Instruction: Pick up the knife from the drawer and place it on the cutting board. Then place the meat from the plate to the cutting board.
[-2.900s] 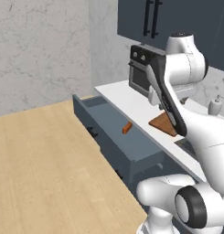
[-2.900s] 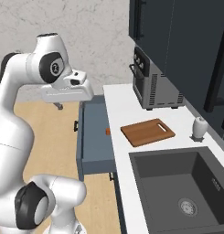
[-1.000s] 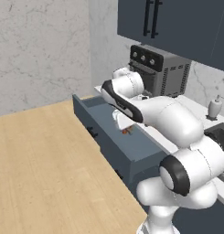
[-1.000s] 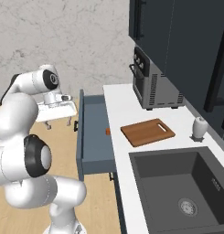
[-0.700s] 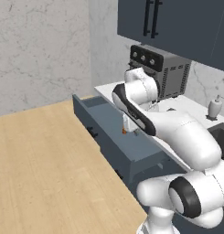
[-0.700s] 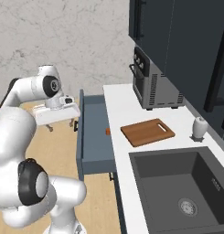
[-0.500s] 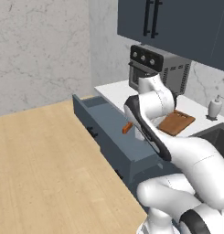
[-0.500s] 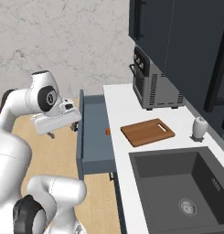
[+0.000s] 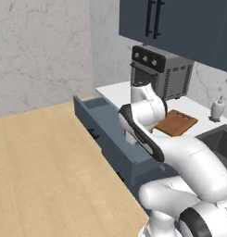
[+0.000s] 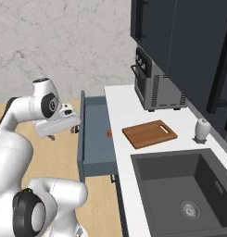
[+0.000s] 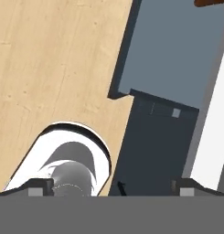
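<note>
The dark slate-blue drawer (image 10: 96,139) stands pulled out from under the white counter. In it, near the counter side, lies the knife (image 10: 109,133), of which an orange bit shows; its handle end (image 11: 209,2) peeks in at the top edge of the hand view. The reddish-brown cutting board (image 10: 149,133) lies bare on the counter in front of the toaster oven. My gripper (image 10: 63,134) hangs open and empty just outside the drawer front, over the wooden floor, its fingertips (image 11: 40,185) wide apart. The meat and the plate are out of view. In the left base view my arm hides the drawer's middle (image 9: 103,121).
A toaster oven (image 10: 156,85) stands at the back of the counter (image 10: 126,109). A dark sink (image 10: 184,185) is set to the right of the board, with a soap dispenser (image 10: 201,128) behind it. Dark wall cabinets (image 9: 179,23) hang above. Wooden floor (image 9: 45,166) spreads left of the drawer.
My arm has folded and swung, and the hand has sunk a little lower beside the drawer front. The jaws have stayed open. Knife and board have not moved.
</note>
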Controlling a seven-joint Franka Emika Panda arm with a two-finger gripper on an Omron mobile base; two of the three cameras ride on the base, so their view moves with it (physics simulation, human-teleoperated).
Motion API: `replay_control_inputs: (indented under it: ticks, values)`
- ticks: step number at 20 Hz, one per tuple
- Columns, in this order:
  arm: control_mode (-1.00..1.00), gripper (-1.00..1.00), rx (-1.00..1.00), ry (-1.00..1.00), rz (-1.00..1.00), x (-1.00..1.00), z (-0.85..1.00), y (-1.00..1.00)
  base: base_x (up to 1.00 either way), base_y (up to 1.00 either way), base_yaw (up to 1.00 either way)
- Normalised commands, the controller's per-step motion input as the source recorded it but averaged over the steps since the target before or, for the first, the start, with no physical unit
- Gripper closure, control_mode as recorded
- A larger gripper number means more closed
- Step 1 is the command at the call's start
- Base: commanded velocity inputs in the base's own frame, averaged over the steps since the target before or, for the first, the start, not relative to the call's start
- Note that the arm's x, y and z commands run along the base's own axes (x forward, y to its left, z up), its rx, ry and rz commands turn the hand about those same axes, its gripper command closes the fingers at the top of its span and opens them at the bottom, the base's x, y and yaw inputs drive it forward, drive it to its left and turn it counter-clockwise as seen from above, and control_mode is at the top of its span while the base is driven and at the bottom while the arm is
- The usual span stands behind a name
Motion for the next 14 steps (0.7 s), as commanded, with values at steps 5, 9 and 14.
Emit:
replay_control_inputs:
  ticks: [5, 9, 14]
  values:
    - [-1.00, -1.00, 0.09, 0.21, -0.17, 0.81, -0.04, 0.33, 0.00, 0.00, 0.00]
    - [-1.00, -1.00, 0.15, -0.04, -0.06, 0.30, -0.35, -0.06, 0.00, 0.00, 0.00]
    - [-1.00, -1.00, 0.11, -0.12, 0.00, 0.07, -0.55, -0.03, 0.00, 0.00, 0.00]
